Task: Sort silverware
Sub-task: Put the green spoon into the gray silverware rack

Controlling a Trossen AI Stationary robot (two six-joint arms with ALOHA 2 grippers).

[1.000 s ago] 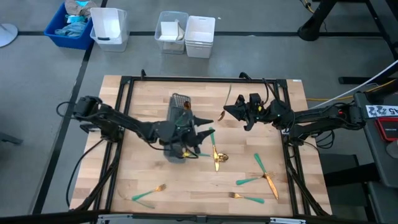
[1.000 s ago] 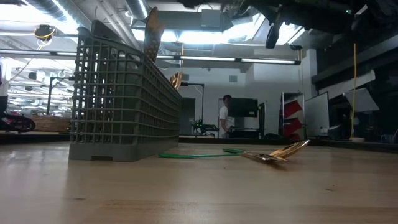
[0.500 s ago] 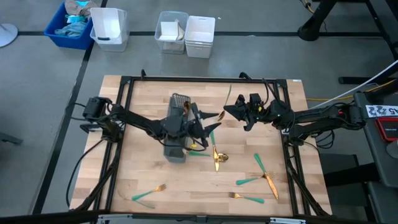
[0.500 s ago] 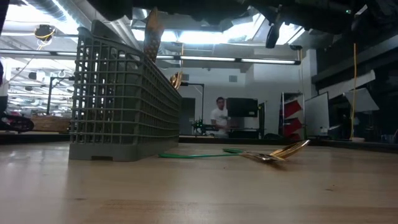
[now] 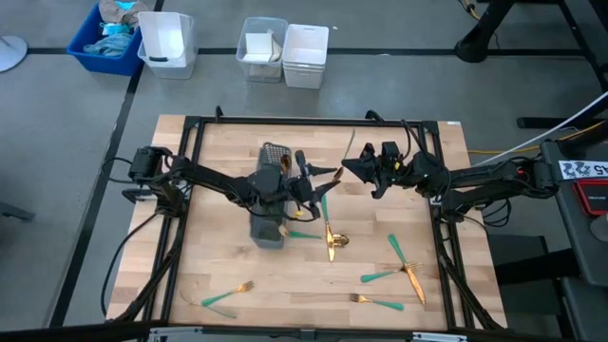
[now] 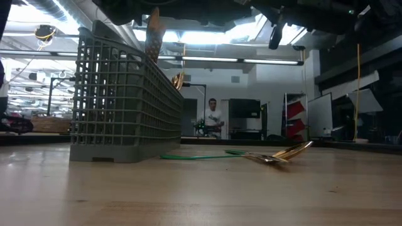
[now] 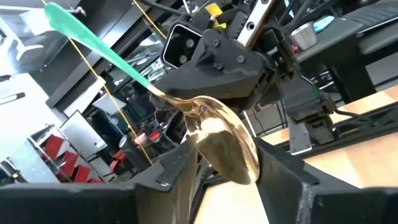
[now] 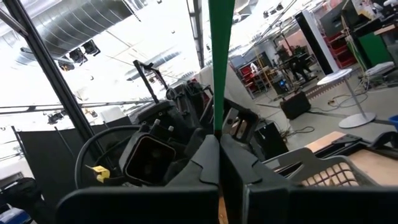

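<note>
The silverware has gold heads and teal handles. My left gripper, just right of the grey mesh caddy, is closing on a spoon in the air. My right gripper faces it from the right, shut on the same spoon. Two gold heads stick out of the caddy's top. Loose pieces lie flat on the table: two crossed right of the caddy, several near the right front, and one fork at the left front. My left gripper has the spoon's gold bowl between its two fingers. The fingers lie about level, coming from the table's left. The teal handle slants up and away past the fingertips, and the spoon is clear of the table. My right gripper pinches the teal handle between its shut fingers, coming about level from the table's right. The handle stands up past the fingertips, clear of the table. The fingers have the end near the bowl.
A black frame runs around the wooden table top. Bare wood lies in front of the caddy. White and blue bins stand on the floor beyond the far edge. A person stands far off in the room.
My left gripper has moved toward the table's far edge and toward the spoon in my right gripper, rolling a little as it went. The spoon stays lifted clear.
</note>
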